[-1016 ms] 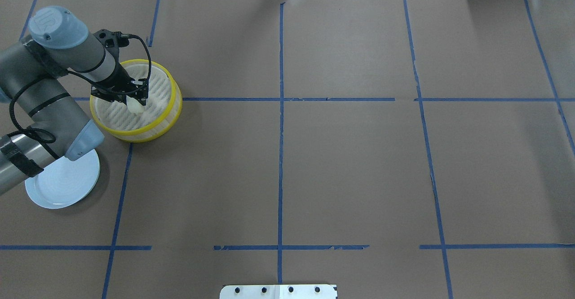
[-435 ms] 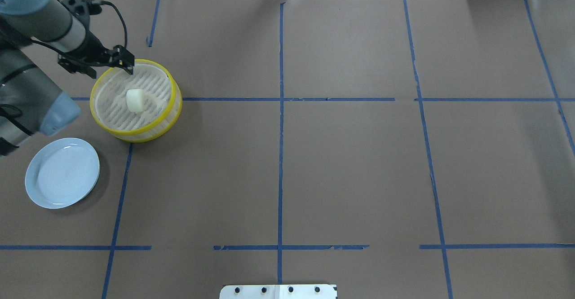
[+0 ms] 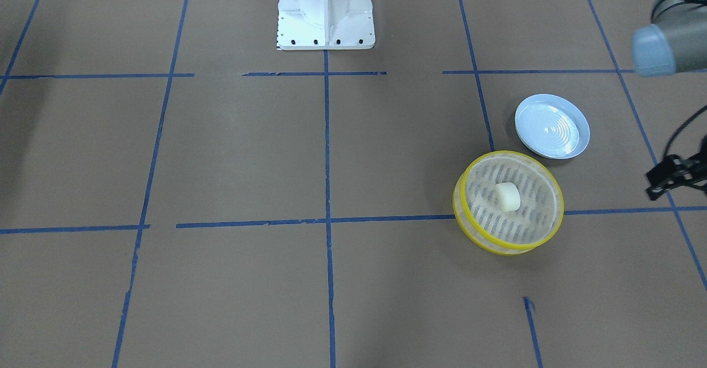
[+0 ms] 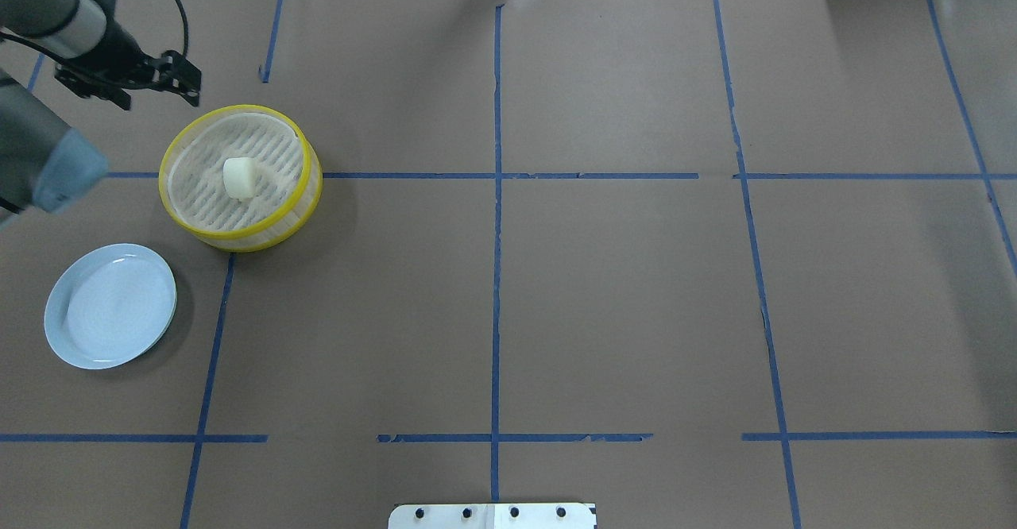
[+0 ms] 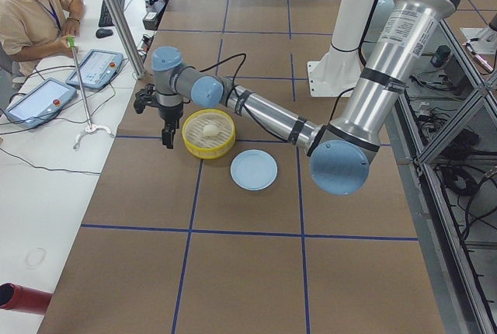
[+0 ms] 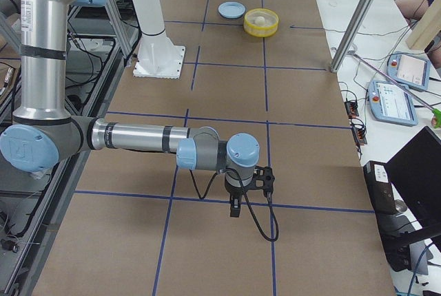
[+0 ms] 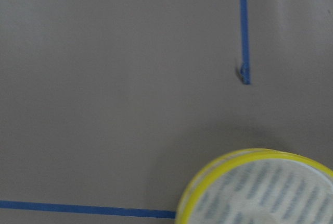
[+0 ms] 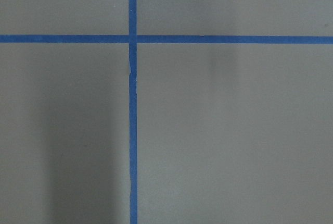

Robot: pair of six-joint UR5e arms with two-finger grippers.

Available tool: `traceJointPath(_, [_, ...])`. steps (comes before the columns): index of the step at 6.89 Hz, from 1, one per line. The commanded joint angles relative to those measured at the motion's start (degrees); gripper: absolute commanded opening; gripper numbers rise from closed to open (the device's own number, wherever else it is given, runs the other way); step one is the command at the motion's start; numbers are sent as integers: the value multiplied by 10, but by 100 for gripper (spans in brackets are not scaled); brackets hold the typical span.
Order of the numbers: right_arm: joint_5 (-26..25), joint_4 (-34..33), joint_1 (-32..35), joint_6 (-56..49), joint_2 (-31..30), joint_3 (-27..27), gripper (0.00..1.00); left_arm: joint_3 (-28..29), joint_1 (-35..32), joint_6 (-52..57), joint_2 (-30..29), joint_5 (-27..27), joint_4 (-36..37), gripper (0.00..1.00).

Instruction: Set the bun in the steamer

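The cream-white bun [image 4: 238, 177] lies on the slatted floor of the yellow-rimmed steamer [image 4: 168, 199], near its middle. It also shows in the front-facing view [image 3: 507, 196], inside the steamer [image 3: 460, 213]. My left gripper [image 4: 189, 84] is open and empty. It hangs above the table, behind and to the left of the steamer, clear of its rim. It also shows in the front-facing view [image 3: 656, 187]. The left wrist view shows only part of the steamer rim [image 7: 208, 179]. My right gripper [image 6: 235, 210] shows only in the exterior right view, and it is open.
A pale blue ridged plate [image 4: 111, 306] lies empty in front of the steamer, to its left. The white robot base [image 3: 325, 11] stands at the table's middle edge. Blue tape lines cross the brown table cover.
My left gripper has let go of the bun, which stays in the steamer. The gripper has risen and pulled away to the back left.
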Motion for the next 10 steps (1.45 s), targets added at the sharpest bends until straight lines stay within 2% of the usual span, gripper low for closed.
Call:
traceJointPath(1, [0, 0, 0, 0, 0, 0, 100, 5, -104, 169, 67, -49, 16, 99])
traceJointPath(4, [0, 0, 0, 0, 0, 0, 100, -25, -130, 221, 158, -52, 10, 100])
traceJointPath(8, [0, 0, 0, 0, 0, 0, 100, -13, -129, 214, 169, -53, 10, 100])
traceJointPath(10, [0, 0, 0, 0, 0, 0, 100, 23, -129, 221, 172, -57, 11, 100])
